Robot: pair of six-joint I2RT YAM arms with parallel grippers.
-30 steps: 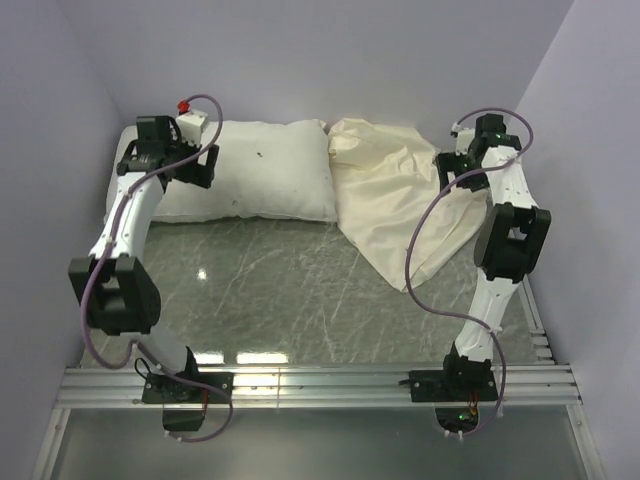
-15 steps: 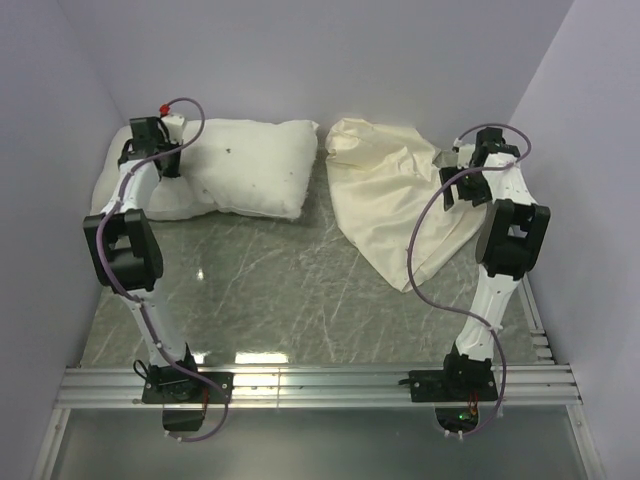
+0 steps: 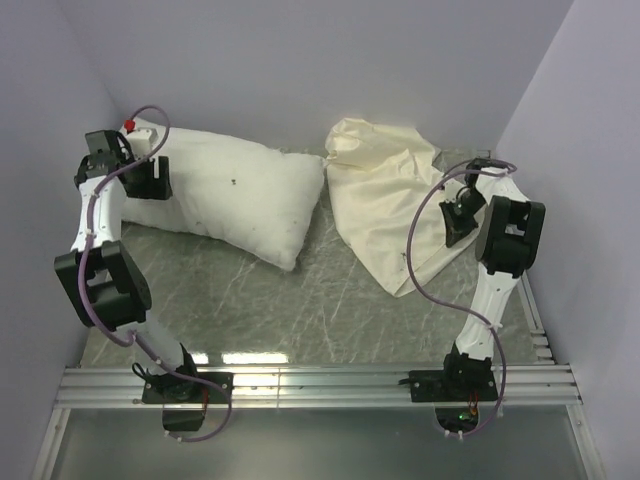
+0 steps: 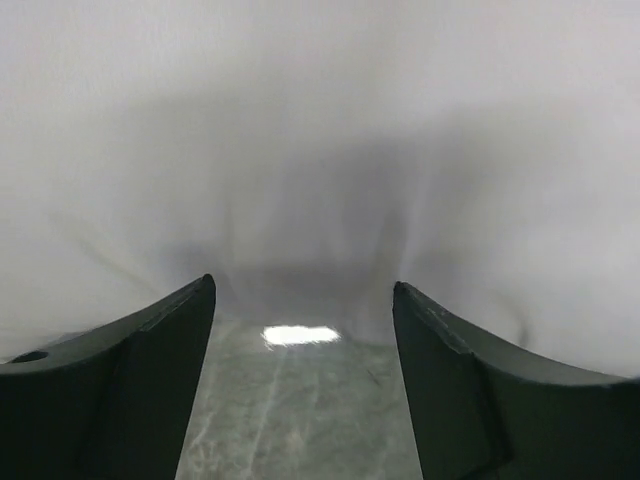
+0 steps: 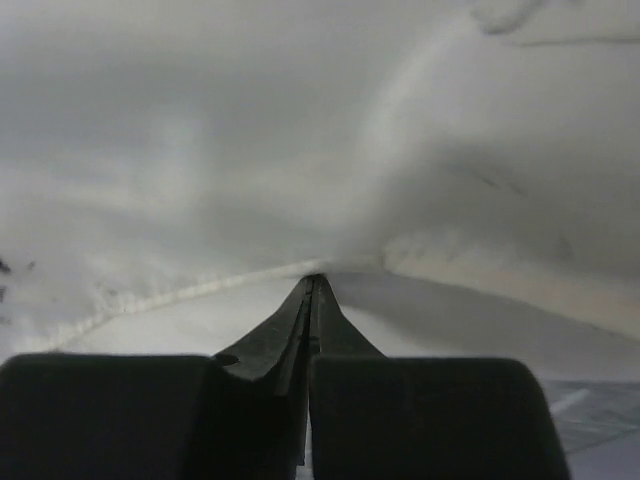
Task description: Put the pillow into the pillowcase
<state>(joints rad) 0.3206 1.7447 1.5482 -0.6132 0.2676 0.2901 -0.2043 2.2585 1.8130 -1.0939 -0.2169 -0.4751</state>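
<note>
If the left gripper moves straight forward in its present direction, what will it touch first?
Probably the pillow: its white fabric fills the wrist view right ahead of the left gripper, jaws open.

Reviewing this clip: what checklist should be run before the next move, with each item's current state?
1. Left gripper closed on the pillow: not ok; it is open, with white fabric just ahead.
2. Right gripper shut on the pillowcase: ok; it is closed at the right edge.
3. Pillowcase mouth open and facing the pillow: cannot tell; the sack lies crumpled.
4. Pillow inside the pillowcase: not ok; it lies beside it, fully outside.
</note>
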